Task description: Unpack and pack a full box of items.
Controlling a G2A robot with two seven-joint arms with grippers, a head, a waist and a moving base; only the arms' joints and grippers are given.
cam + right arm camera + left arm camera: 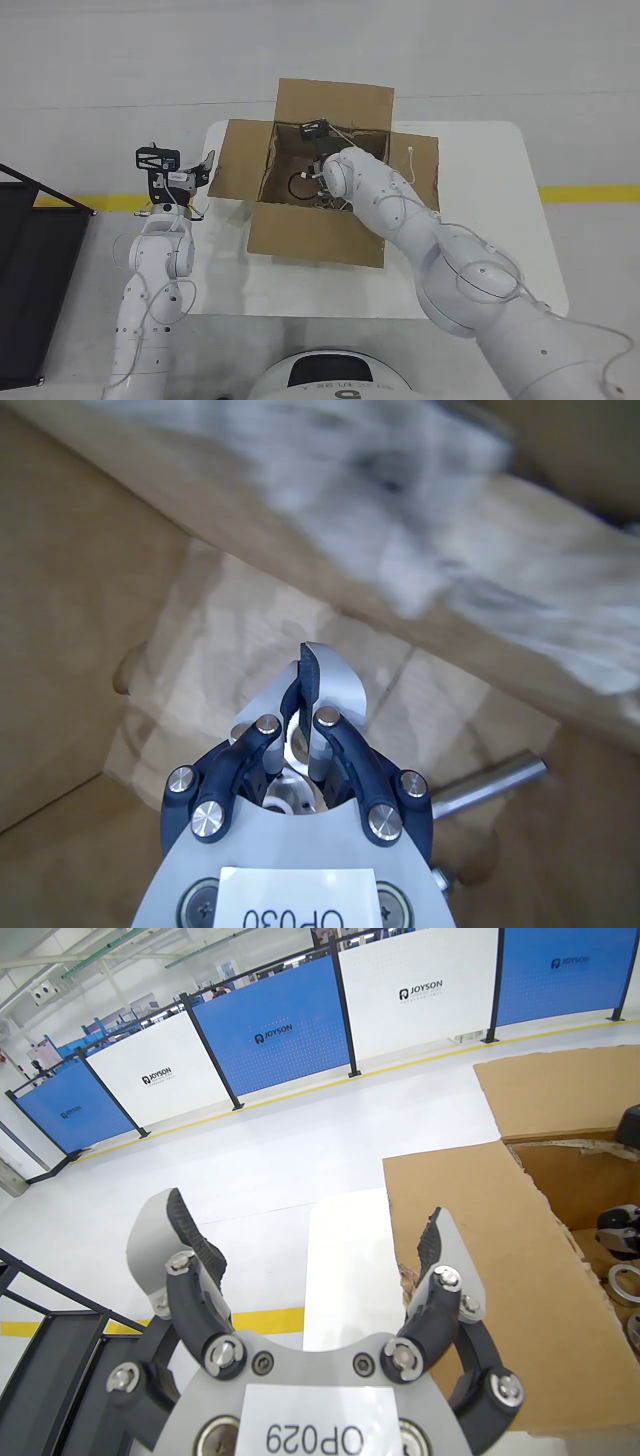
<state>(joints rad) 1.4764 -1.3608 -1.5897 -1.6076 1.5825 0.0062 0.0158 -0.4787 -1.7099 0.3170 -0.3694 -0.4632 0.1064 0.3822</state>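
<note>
Right jaws pressed together, empty, deep inside box (315, 235); left jaws wide, at its 9 o'clock. Step, judged: unpacking. Next: open over rod (487, 787), grip.

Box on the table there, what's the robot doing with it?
The right gripper is down inside the open box, shut, close to the bottom among metal parts. It holds none. The left gripper hangs open and empty beside the box's flap, above the table.
</note>
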